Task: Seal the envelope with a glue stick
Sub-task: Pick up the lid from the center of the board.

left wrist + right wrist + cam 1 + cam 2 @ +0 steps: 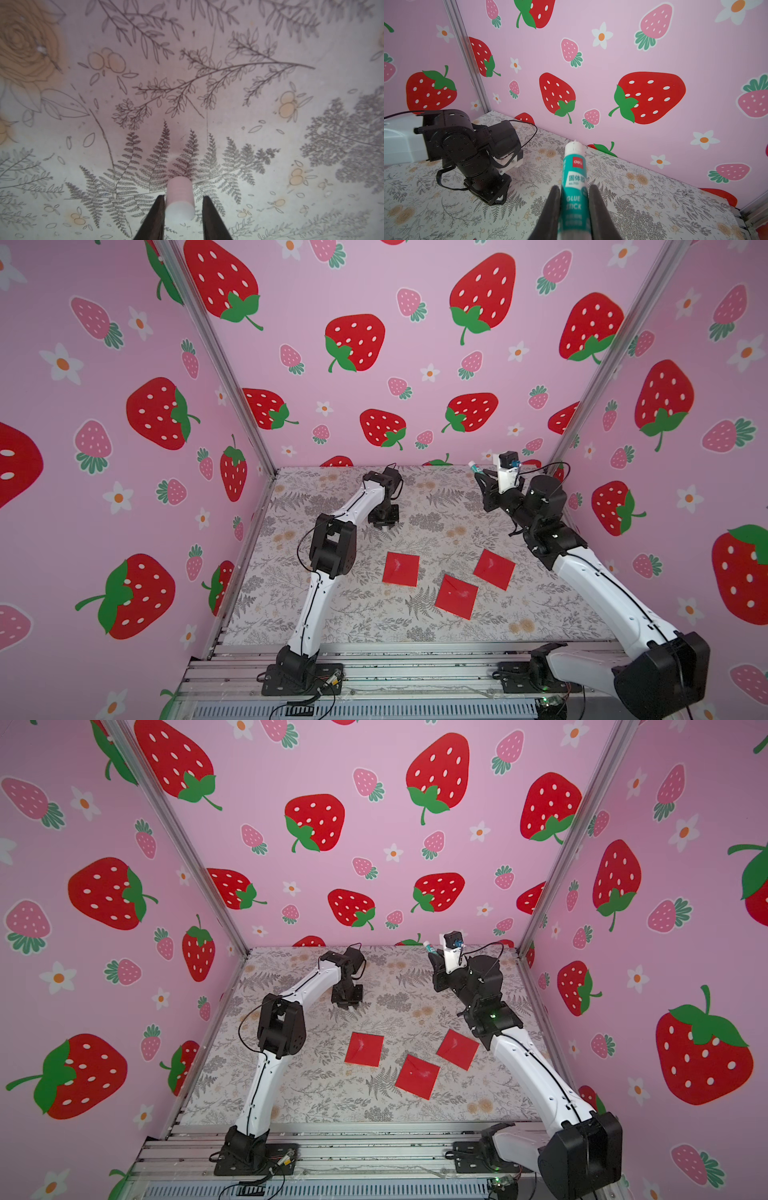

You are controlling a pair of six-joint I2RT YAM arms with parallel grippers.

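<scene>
Pinching glue stick mid-label with right fingers, tip raised, aloft well beyond envelopes. Straddling white cap on worktop, also beyond envelopes, with left fingers spread, touching it on one side. Probably light, stiff, slick plastic with soft tip: hold by barrel, squeeze modestly.

Three red envelopes: left envelope, middle envelope, right envelope. One glue stick. One white cap. Two robot arms: left arm, right arm. Two parallel grippers: left gripper, right gripper. One floral-print table. Three strawberry-print walls.
</scene>
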